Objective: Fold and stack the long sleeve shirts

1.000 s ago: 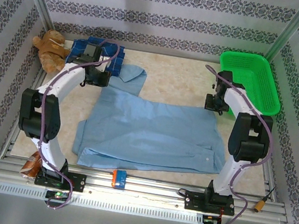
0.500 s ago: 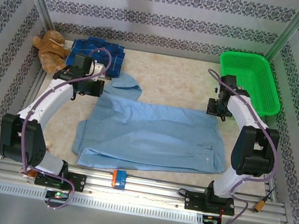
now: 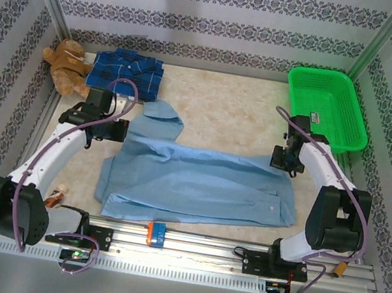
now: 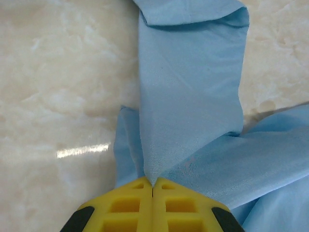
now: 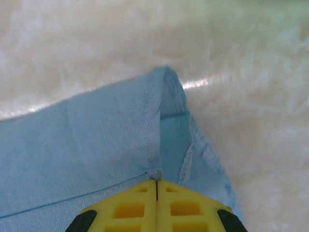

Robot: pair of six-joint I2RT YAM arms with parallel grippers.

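Spread on the bench point(image 3: 226, 103), the blue shirt point(image 3: 198, 181) is pinched along its far edge by the left claw point(image 4: 152, 186) and right claw point(image 5: 157, 182), both clamped on cloth, seemingly for a fold.

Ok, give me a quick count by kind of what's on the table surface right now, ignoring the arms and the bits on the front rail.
Shirts: 2 (light blue shirt, plaid shirt)
Teddy bear: 1
Green basket: 1
Total: 4
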